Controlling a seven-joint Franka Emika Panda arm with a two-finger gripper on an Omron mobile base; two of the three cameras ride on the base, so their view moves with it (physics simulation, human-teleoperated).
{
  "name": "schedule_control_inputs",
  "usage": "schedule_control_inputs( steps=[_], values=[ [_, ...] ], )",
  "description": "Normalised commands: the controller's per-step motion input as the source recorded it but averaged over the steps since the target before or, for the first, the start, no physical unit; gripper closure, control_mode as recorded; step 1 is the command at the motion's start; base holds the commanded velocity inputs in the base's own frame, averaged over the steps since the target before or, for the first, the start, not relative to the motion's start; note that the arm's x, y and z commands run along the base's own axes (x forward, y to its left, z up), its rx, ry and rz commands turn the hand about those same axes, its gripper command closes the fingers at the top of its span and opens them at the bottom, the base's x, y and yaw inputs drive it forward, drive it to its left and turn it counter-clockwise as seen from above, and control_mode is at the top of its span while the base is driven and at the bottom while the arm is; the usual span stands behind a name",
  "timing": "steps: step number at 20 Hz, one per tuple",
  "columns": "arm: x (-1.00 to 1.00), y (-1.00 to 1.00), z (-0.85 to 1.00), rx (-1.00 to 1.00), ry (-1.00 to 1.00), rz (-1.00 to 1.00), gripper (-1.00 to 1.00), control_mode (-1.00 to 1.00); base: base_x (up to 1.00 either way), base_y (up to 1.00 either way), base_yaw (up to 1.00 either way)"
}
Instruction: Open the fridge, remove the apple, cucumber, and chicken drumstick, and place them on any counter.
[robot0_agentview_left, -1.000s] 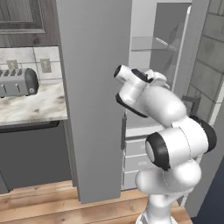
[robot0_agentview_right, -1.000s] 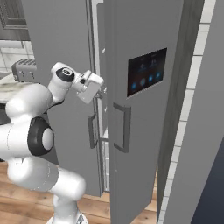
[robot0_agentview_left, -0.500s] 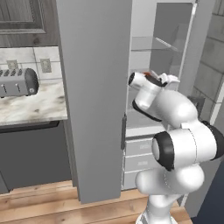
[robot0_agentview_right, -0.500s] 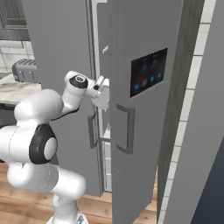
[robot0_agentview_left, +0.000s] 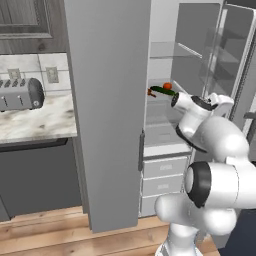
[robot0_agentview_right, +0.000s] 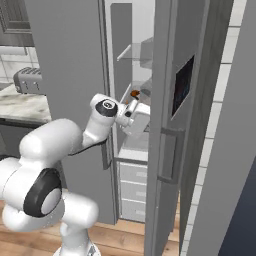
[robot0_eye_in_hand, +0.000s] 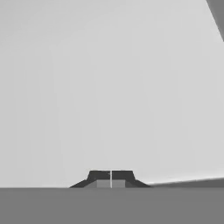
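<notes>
The fridge (robot0_agentview_left: 107, 115) stands with only its right door swung out, and its white interior is on show between the doors. In the left base view the left door fills the middle of the picture, its bar handle running down the door's inner edge. Past that edge, on a glass shelf (robot0_agentview_left: 162, 100) inside, sit the task's things in a tight cluster: the apple (robot0_agentview_left: 167, 86), a small red-orange ball, with the cucumber (robot0_agentview_left: 161, 91) lying dark green just in front of it, and a brown-orange scrap at the cucumber's left end, the chicken drumstick (robot0_agentview_left: 150, 92), though it is too small to make out its shape. White drawers (robot0_agentview_left: 165, 180) stack below the shelves.

From the right base view, the arm reaches into the gap between the doors, and the end effector (robot0_agentview_right: 140, 116) sits just inside, near the right door's inner face, below the shelf with the food. The hand view has the end effector (robot0_eye_in_hand: 111, 176) with its two dark tips pressed together, closed on nothing, facing a plain pale grey surface close ahead.

Off to the left, the surface (robot0_agentview_left: 35, 122), white marble-look, carries a toaster (robot0_agentview_left: 20, 93) against the tiled wall.
</notes>
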Motion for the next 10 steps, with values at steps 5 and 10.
schedule_control_inputs(
  steps=[5,10],
  values=[
    [-0.67,-1.0,-0.1,0.01,0.0,-0.08,1.0,-1.0,0.0,0.0,0.0],
    [-0.54,-1.0,0.0,0.01,0.0,-0.07,1.0,-1.0,0.0,0.0,0.0]
  ],
)
